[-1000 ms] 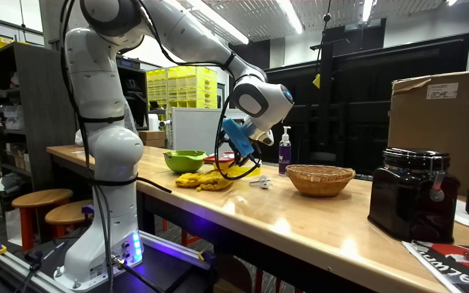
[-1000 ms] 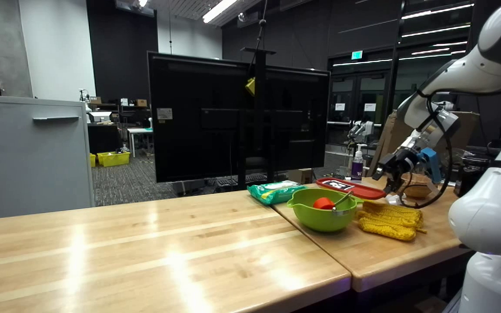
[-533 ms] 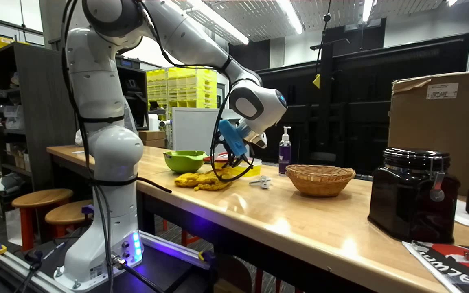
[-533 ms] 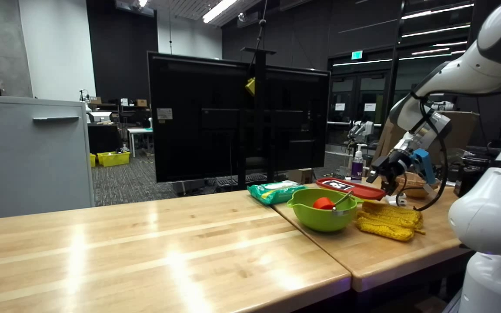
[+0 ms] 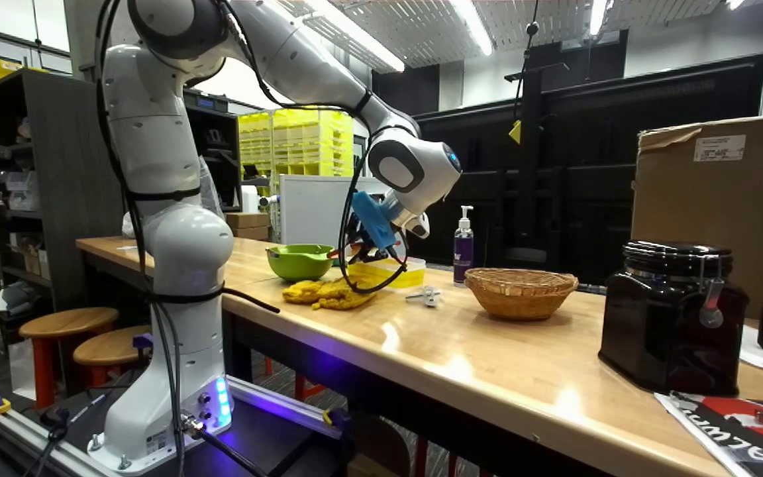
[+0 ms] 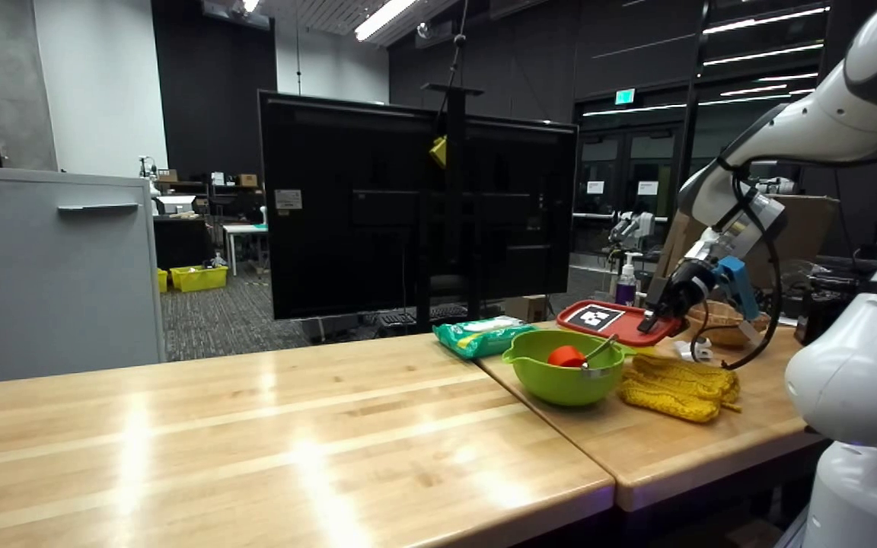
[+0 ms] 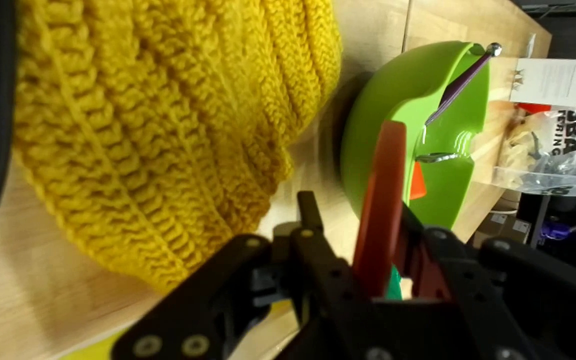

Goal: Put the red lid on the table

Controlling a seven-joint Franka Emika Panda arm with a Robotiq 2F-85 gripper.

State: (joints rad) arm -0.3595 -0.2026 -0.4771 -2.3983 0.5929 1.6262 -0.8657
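Note:
The red lid (image 6: 623, 326) lies tilted over a yellow-sided container (image 5: 412, 275) at the far side of the table (image 5: 514, 377). A black-and-white marker is on its top face. In the wrist view my gripper (image 7: 357, 205) has the lid's red edge (image 7: 382, 200) between its fingers. The right finger is close against the lid, partly hidden behind it; a gap shows between the left finger (image 7: 310, 210) and the lid. So the jaws are partly closed around it, without a firm hold visible. From outside, one finger (image 6: 648, 323) shows above the lid, the lower one hidden.
The green bowl (image 6: 564, 384) with an orange-red scoop stands beside the lid. A yellow knitted cloth (image 6: 674, 388) lies in front. Nearby are a green wipes pack (image 6: 480, 339), a pump bottle (image 5: 463, 252), a woven basket (image 5: 520, 298) and a small white tool (image 5: 429, 297).
My gripper has moved to the lid, and its jaws have come closer together around it. The lid has tilted up from lying flat, showing more of its marked face.

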